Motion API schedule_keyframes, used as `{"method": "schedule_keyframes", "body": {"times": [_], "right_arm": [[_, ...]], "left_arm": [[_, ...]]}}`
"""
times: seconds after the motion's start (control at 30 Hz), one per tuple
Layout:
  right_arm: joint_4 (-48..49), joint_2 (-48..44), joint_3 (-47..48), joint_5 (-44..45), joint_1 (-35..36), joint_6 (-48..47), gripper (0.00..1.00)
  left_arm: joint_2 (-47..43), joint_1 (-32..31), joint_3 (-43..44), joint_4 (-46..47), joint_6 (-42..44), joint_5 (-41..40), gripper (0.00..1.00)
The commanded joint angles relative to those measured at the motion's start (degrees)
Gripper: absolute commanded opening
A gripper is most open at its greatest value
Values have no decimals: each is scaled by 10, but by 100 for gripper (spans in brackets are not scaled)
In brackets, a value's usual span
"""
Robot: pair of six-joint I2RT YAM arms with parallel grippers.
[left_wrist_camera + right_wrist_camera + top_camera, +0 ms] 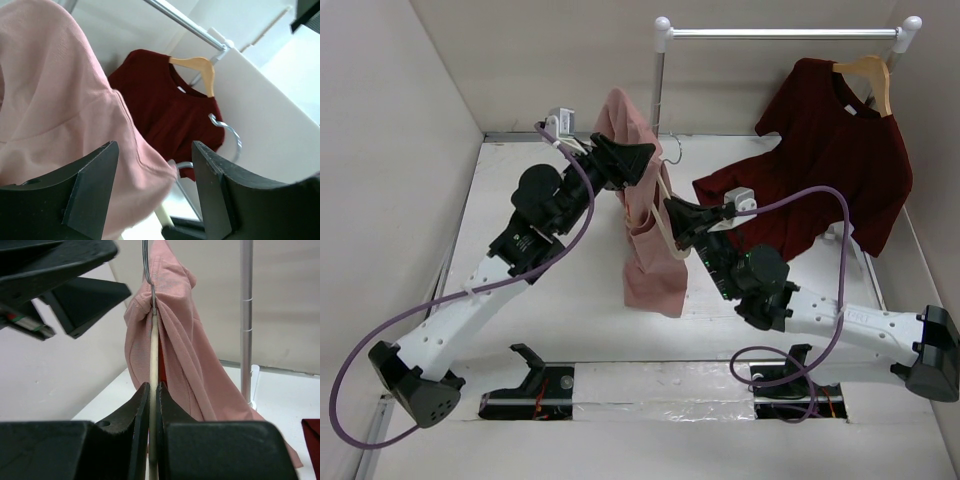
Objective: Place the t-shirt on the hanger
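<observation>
T-shirt (650, 250), top view: hangs draped on hanger (670, 232) above table (570, 300), between both arms. Left wrist: left gripper (155, 146) spread apart, pink cloth against left finger. Right wrist: right gripper (152, 387) clamped on hanger's cream bar, shirt bunched beyond.

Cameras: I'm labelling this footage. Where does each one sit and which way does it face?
Top external: above and behind the arm bases, looking down on the table; the left arm and right arm show.
Left wrist: on the left arm, looking past the open left gripper at the maroon shirt; its own fingers show.
Right wrist: on the right arm, looking along the right gripper, shut on the hanger; its fingers show.
Both wrist views share the pink t-shirt.
</observation>
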Motion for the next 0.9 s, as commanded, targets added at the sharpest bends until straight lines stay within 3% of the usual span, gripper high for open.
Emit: {"method": "schedule_keyframes", "body": {"times": [0.0, 0.2, 0.53, 0.63, 0.67, 0.8, 0.87], "right_arm": [[41, -20, 10, -14, 7, 7, 0], [45, -15, 14, -15, 12, 5, 0], [49, 23, 43, -28, 12, 2, 0], [50, 33, 48, -30, 17, 5, 0], [53, 42, 49, -28, 17, 7, 0], [52, 53, 45, -29, 17, 21, 0], [52, 60, 42, -31, 17, 29, 0]], "left_arm": [[17, -1, 45, -1, -12, -32, 57], [33, -1, 44, -18, -23, -81, 58], [82, -1, 42, 16, -40, -60, 54], [82, -1, 25, 38, -46, -46, 44], [78, -1, 16, 42, -47, -46, 31], [57, -1, -10, 59, -45, -56, 2], [45, -1, -21, 59, -42, -62, 0]]}}
